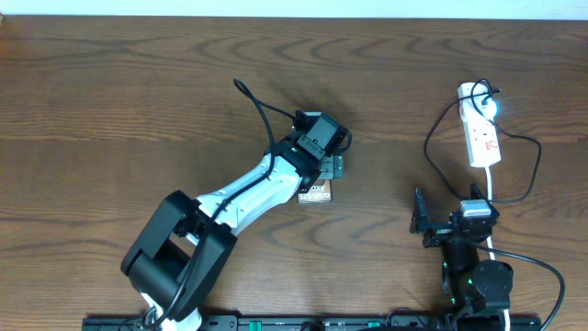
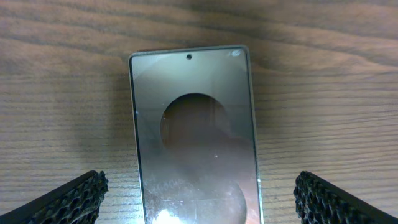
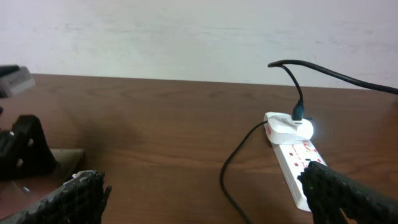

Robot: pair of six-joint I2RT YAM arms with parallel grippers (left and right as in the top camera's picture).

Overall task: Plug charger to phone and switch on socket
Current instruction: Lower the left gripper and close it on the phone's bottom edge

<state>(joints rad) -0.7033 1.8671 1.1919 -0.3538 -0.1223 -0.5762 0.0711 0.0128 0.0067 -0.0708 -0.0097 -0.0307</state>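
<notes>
From overhead, my left gripper (image 1: 326,170) hangs over the middle of the counter (image 1: 110,83), right above the phone (image 1: 315,192). The phone lies flat, and only its near end with the white lettering shows past my arm. My right gripper (image 1: 450,211) sits well apart from it at the right side. Just beyond that gripper the socket (image 1: 483,133) lies lengthwise. The charger (image 1: 428,147) has its white plug head in the socket's far end, and its thin black cable loops back towards my right gripper. I cannot make out the connector tip.

From the left wrist, the phone (image 2: 194,124) lies face up between my fingers (image 2: 74,199), glossy with a round reflection. My left gripper (image 2: 199,183) is spread wide, with a strip of bare wood between each finger and the phone's long edges. Nothing is gripped.

From the right wrist, my right gripper (image 3: 205,186) also stands wide and holds nothing. The socket (image 3: 295,158) lies ahead and to the right, its near end just behind my right finger (image 3: 348,196). The charger (image 3: 227,171) curves down across the counter (image 3: 155,112) between my fingers, touching neither.
</notes>
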